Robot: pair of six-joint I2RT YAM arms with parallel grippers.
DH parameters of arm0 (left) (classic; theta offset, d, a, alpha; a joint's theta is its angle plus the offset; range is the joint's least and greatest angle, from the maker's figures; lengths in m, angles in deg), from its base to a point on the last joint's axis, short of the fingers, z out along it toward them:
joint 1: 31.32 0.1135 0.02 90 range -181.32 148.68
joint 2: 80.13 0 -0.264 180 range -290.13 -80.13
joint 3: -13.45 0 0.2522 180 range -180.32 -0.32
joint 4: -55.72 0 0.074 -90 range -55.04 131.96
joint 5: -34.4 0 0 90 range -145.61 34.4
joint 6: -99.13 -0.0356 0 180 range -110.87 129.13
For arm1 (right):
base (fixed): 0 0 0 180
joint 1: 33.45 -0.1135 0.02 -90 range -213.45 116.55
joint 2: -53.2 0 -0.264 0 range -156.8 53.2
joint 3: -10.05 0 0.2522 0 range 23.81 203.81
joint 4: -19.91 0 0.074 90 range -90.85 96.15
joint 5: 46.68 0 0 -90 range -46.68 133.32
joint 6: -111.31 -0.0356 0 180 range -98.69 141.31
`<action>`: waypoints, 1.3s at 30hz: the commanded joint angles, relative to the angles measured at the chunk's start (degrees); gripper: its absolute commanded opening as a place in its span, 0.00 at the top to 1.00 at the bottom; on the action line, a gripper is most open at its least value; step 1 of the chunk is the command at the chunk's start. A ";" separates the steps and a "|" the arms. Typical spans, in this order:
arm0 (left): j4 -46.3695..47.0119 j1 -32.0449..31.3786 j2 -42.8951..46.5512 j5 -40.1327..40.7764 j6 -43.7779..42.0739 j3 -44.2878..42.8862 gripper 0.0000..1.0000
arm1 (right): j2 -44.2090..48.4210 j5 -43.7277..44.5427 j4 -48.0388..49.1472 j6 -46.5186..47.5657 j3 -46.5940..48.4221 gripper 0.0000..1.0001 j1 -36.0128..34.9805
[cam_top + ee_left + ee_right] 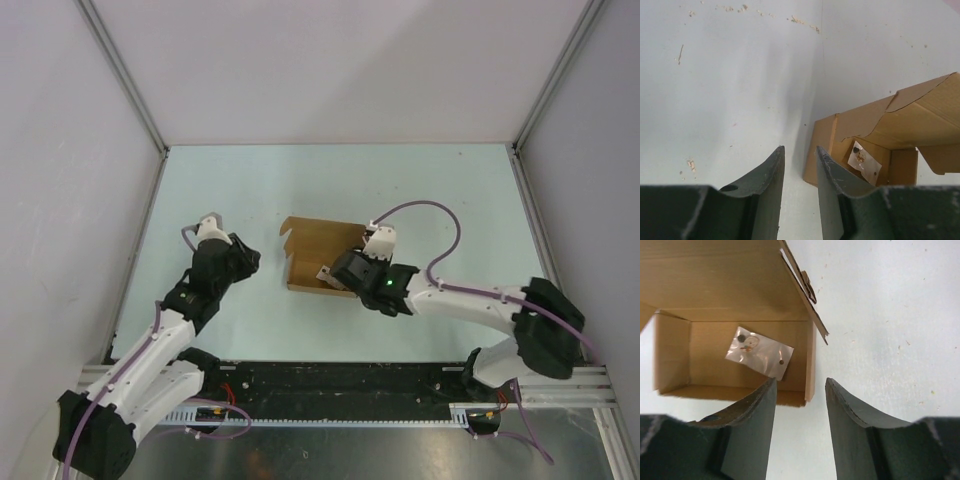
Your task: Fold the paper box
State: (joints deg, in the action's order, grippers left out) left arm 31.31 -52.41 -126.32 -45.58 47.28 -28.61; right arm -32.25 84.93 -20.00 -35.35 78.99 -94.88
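The paper box is a brown cardboard carton on the table's middle, open at the top with its lid flap standing up at the far side. A small silvery packet lies on its floor. My right gripper hovers at the box's near right corner, open. In the right wrist view the gripper has nothing between its fingers, and the box's corner wall stands just ahead of the gap. My left gripper sits a little left of the box, open and empty. Its wrist view shows the box ahead and to the right of that gripper.
Pale walls close in the table on the left, far and right sides. A black rail with the arm bases runs along the near edge. Small brown crumbs dot the surface.
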 commanded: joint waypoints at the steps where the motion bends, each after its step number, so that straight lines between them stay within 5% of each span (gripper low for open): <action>1: 2.21 0.34 -2.40 0.27 0.44 -0.35 0.64 | 7.83 -0.47 -4.69 3.13 0.20 0.51 -0.45; 13: 10.48 0.43 -8.99 -1.06 -4.31 -1.94 0.66 | 27.96 -11.62 -7.52 15.60 -7.01 0.55 16.59; 23: 20.06 0.43 -17.43 -4.40 -8.18 -3.61 0.63 | 19.45 -36.67 13.92 27.22 -10.09 0.44 35.84; 26: 19.97 0.43 -17.79 -4.39 -8.01 -4.05 0.47 | 16.55 -40.89 17.09 25.82 -10.18 0.44 38.49; 27: 19.88 0.51 -18.14 -4.05 -7.66 -4.49 0.35 | 15.93 -40.99 17.62 25.12 -10.09 0.44 38.84; 39: 6.88 4.12 -27.36 -8.61 0.34 -16.34 0.05 | 12.85 -38.18 19.03 12.82 -8.95 0.29 40.60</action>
State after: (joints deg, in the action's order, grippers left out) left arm 42.59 -49.78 -151.15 -50.24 43.74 -39.67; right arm -18.74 46.78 -4.05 -17.12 68.83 -54.97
